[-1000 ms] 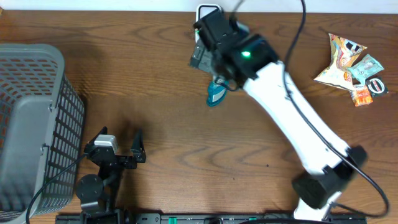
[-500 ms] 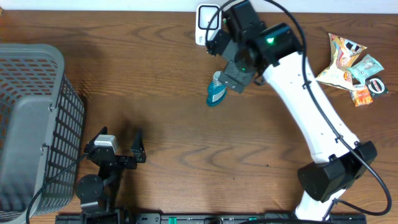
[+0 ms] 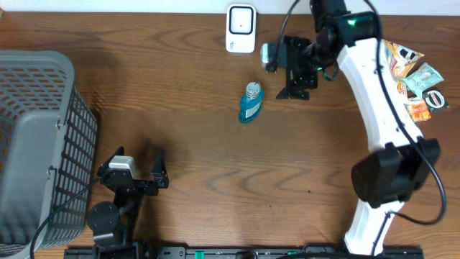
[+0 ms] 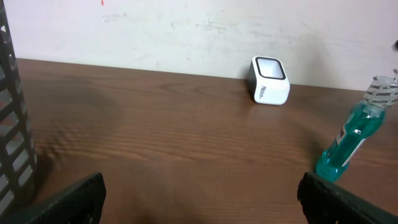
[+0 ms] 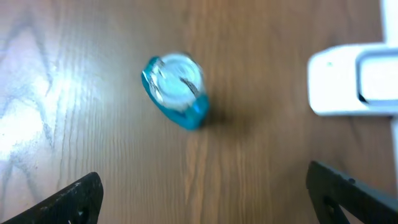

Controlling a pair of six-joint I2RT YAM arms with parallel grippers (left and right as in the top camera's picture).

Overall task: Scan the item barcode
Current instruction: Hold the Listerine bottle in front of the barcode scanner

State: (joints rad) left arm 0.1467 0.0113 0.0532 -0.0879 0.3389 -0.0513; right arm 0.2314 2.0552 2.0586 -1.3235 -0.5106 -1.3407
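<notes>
A small teal bottle [image 3: 250, 103] with a clear cap stands upright on the wooden table, a little in front of the white barcode scanner [image 3: 240, 29] at the back edge. My right gripper [image 3: 293, 68] hovers just right of the bottle, open and empty. Looking down in the right wrist view, the bottle [image 5: 176, 90] is off to the upper left of that gripper [image 5: 205, 199], and the scanner [image 5: 354, 81] lies at the right edge. My left gripper [image 3: 140, 160] rests open near the front left. From it I see the bottle [image 4: 354, 140] and the scanner [image 4: 269, 79] far ahead.
A grey mesh basket [image 3: 36, 144] fills the left side; its wall [image 4: 9, 124] shows in the left wrist view. Several snack packets [image 3: 406, 72] lie at the back right. The right arm's white link stretches along the right side of the table.
My right arm has swung right, from over the scanner and bottle to beside the bottle. The bottle stays upright in place. The left arm has not moved.
</notes>
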